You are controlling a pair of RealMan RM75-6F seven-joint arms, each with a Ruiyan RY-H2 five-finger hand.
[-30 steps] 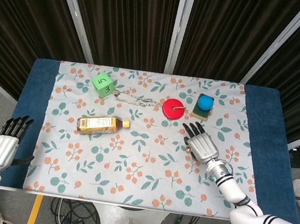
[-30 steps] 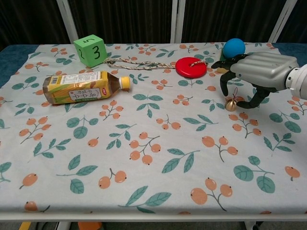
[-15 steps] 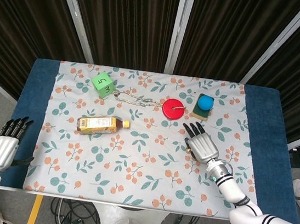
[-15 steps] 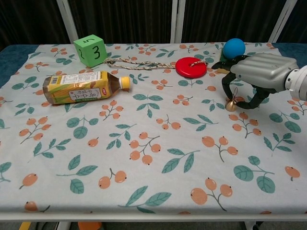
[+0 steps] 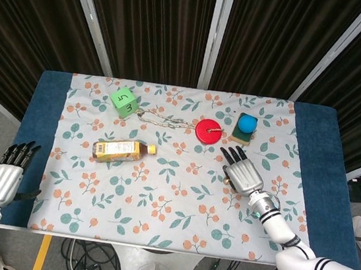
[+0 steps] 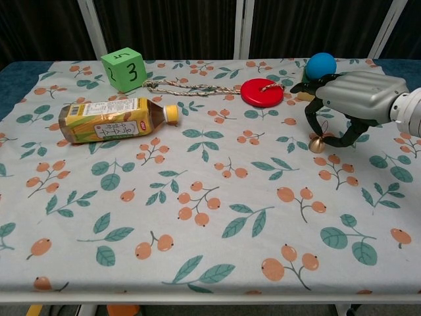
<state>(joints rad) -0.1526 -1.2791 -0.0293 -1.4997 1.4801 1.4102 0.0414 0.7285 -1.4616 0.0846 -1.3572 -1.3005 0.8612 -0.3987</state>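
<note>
A small brass bell [image 6: 318,144] is sitting on the floral cloth [image 6: 210,197] at the right of the surface, just under the right hand [image 6: 352,99], w/ its thin cord running up among the fingers [image 6: 310,116]. Those fingers are curling down round the bell, a dark thumb hooking in from the right side; they're closing but the bell is resting on the cloth, so nothing is gripped yet as far as the chest view shows. Whether a fingertip is touching the bell or cord, can't tell.

Vs. a second ago: the fingers are curling in tighter and the hand is staying in place; the bell is lying in nearly the same spot. Judging by that, the grasp is underway but not closed, so the bell isn't secured.

Just behind the hand, a blue ball [image 6: 320,65] is sitting on a dark green block [image 5: 241,136]. Left of that, a red disc [image 6: 262,91] w/ a cord on top. A braided rope [image 6: 187,86] is stretching from near the disc toward a green die [image 6: 123,68] showing a 3. In front of the die, a tea bottle [image 6: 115,120] is lying on its side, yellow cap pointing right.

The left hand [image 5: 7,172] is hanging off the surface's left edge, well apart from everything, fingers straight and holding nothing.
</note>
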